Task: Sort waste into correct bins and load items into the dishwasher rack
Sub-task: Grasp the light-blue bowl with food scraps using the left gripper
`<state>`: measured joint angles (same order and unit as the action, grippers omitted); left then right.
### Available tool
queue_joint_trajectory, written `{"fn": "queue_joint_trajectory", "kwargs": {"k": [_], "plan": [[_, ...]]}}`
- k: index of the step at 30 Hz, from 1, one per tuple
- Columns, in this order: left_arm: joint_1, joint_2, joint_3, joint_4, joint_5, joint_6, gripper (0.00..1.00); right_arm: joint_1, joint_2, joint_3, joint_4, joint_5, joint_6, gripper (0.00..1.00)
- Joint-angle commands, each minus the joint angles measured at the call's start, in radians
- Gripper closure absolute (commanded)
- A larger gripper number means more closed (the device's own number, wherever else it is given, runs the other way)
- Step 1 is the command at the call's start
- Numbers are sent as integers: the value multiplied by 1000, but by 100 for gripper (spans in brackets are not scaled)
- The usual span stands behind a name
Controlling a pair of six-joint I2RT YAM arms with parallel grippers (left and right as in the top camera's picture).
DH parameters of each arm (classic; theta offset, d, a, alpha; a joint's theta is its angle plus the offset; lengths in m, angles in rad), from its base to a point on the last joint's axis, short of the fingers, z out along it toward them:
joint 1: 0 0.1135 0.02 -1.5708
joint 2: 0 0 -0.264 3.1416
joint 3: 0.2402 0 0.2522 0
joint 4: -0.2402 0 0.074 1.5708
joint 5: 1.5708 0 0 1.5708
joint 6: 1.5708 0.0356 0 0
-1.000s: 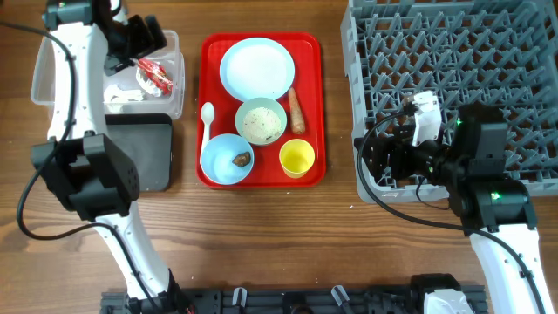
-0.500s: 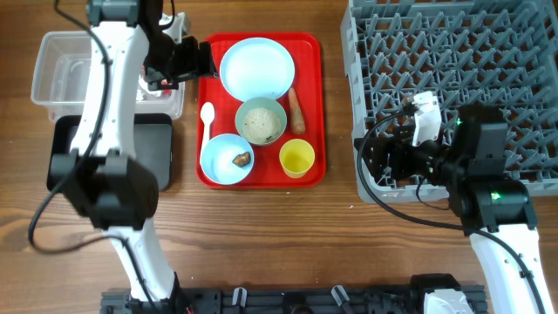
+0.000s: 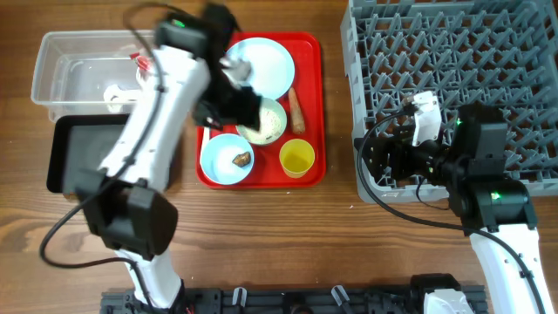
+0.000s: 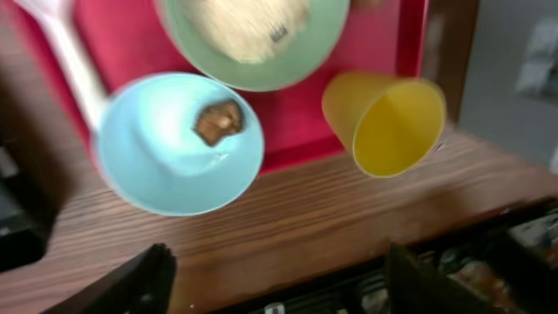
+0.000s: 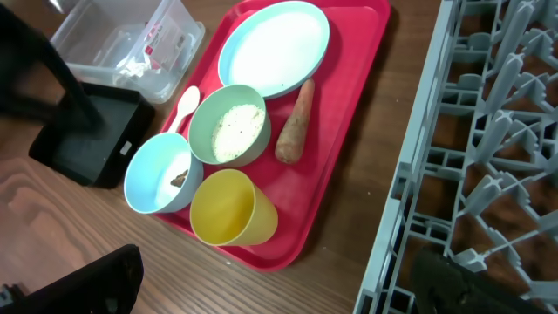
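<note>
My left gripper point(image 3: 228, 103) hovers open over the red tray point(image 3: 307, 52), its blurred fingers point(image 4: 144, 279) empty above the tray's middle. Below it sit a light blue bowl point(image 4: 166, 153) holding a brown lump point(image 4: 218, 122), a rice-crumb bowl point(image 4: 253, 35), a yellow cup point(image 4: 388, 122) and a white spoon point(image 4: 65, 48). A pale blue plate point(image 3: 261, 65) and a carrot-like stick point(image 3: 296, 109) lie further back. The clear tub point(image 3: 65, 61) holds the red wrapper point(image 3: 139, 59) and a white scrap point(image 3: 113, 94). My right gripper point(image 5: 279, 292) stands open and empty at the grey rack's point(image 3: 453, 52) front-left corner.
A shallow black tray point(image 3: 83, 153) lies in front of the clear tub, partly under my left arm. Bare wooden table runs between the red tray and the rack, and along the front.
My left arm has swung right from the clear tub to above the red tray. The red wrapper stays in the tub. My right arm has not moved.
</note>
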<state>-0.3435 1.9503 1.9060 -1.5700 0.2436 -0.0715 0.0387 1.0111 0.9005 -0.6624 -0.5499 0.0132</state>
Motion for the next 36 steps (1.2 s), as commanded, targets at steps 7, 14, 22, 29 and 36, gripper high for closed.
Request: {"fn": "queue_joint_trajectory", "kwargs": {"k": [7,14,22,29,36], "plan": [[-66,-145,-349,220,-92,-132,28,1,6,23,-19,-8,-10,0],[-89,-304,-603,426,-99,-115,28,1,6,23,-16,-8,-10,0],[-114,-310,-890,729,-100,-116,41,1,6,23,-15,-9,-10,0],[-114,-306,-960,865,-118,-116,44,1,6,23,-5,-9,-10,0],[-114,-286,-960,873,-164,-116,54,1,6,23,-5,-9,-10,0]]}}
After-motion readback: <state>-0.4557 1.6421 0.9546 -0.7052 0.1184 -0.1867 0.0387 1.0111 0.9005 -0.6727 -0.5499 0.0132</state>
